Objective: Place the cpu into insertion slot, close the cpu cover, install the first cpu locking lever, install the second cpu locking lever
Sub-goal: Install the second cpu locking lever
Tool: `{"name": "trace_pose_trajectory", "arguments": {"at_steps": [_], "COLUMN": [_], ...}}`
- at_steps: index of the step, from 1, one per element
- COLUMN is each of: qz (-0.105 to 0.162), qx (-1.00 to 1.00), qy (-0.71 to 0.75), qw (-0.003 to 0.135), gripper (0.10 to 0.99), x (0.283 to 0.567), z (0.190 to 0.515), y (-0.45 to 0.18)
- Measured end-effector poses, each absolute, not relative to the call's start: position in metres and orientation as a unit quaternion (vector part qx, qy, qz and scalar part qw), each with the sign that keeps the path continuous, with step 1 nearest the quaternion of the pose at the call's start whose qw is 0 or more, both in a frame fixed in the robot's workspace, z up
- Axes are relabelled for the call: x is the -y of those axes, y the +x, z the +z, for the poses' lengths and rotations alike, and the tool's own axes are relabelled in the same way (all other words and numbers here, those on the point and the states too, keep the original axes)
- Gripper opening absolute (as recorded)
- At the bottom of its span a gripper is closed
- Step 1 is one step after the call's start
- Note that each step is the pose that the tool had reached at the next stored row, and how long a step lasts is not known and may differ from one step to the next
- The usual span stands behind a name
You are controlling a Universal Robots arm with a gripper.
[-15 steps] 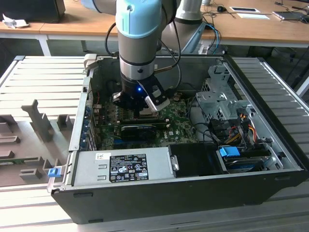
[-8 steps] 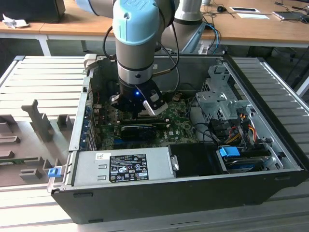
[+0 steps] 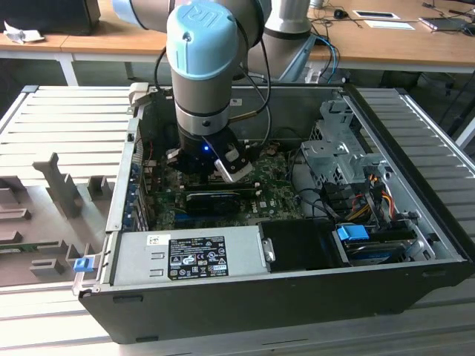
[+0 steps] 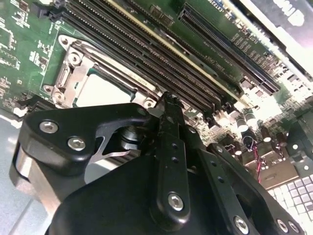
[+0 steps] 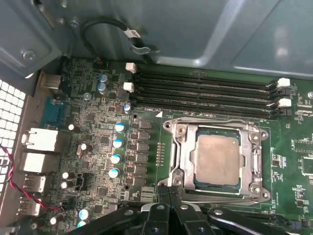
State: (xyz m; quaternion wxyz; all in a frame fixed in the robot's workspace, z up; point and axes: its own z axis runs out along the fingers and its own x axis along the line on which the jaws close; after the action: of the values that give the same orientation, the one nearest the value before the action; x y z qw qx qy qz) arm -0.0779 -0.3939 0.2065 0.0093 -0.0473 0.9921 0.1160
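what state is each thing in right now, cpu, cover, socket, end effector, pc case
cpu: seated flat in the insertion slot, top showing
insertion slot: filled by the cpu
cpu cover: down around the cpu, framing it
end effector: fingers together, holding nothing, just beside the slot's edge
computer case: side open, board exposed
memory slots: one filled, the others empty

The exterior view looks down from high up at the open computer case [image 3: 297, 245] and the arm [image 3: 204, 74]. Both wrist views sit very close above the green circuit board [image 5: 98, 147], sharing the cpu [image 5: 217, 159] in the insertion slot [image 5: 205, 183].
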Motion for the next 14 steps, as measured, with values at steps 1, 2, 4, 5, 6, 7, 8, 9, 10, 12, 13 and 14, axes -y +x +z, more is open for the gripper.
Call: {"name": "trace_pose_trajectory", "arguments": {"at_steps": [1, 2, 4, 5, 6, 7, 8, 9, 10, 12, 13, 14], "qz": [0.118, 0.12, 0.127, 0.13, 0.133, 0.137, 0.141, 0.144, 0.148, 0.152, 0.152, 0.153], "qx": [-0.992, -0.992, -0.991, -0.99, -0.99, -0.989, -0.989, -0.988, -0.988, -0.987, -0.987, -0.987], "qy": [-0.047, -0.047, -0.047, -0.047, -0.047, -0.047, -0.047, -0.047, -0.047, -0.047, -0.047, -0.047], "qw": [0.009, 0.01, 0.01, 0.01, 0.01, 0.01, 0.011, 0.011, 0.011, 0.011, 0.011, 0.011], "gripper": [0.106, 0.106, 0.106, 0.106, 0.106, 0.106, 0.106, 0.106, 0.106, 0.106, 0.106, 0.106], "x": [0.394, 0.394, 0.395, 0.395, 0.396, 0.397, 0.397, 0.397, 0.397, 0.398, 0.398, 0.398], "z": [0.206, 0.205, 0.203, 0.202, 0.202, 0.2, 0.199, 0.199, 0.198, 0.196, 0.195, 0.194], "y": [-0.078, -0.078, -0.078, -0.078, -0.078, -0.078, -0.078, -0.078, -0.078, -0.078, -0.078, -0.078]}}
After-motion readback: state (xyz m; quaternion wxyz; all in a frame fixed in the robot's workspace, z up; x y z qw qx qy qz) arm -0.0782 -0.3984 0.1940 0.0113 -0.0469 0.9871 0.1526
